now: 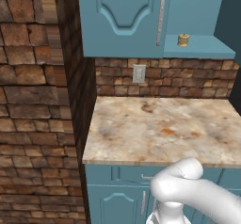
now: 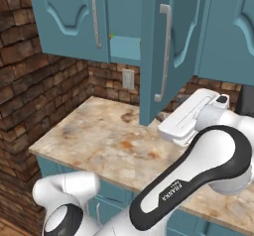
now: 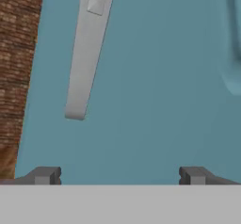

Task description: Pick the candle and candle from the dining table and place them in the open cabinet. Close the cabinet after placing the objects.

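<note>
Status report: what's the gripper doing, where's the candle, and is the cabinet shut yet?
Gripper open, empty, facing the open cabinet door near its handle. Gold candle on the cabinet shelf. Door not yet closed.

One small gold candle (image 1: pixel 183 40) sits on the single teal shelf (image 1: pixel 197 50) at about one o'clock in the left base view. The cabinet (image 2: pixel 124 17) has two doors, each with one silver bar handle (image 2: pixel 165 51). One wall outlet (image 1: pixel 139 73) is at twelve o'clock. One stone counter (image 1: pixel 160 129) lies below.
</note>
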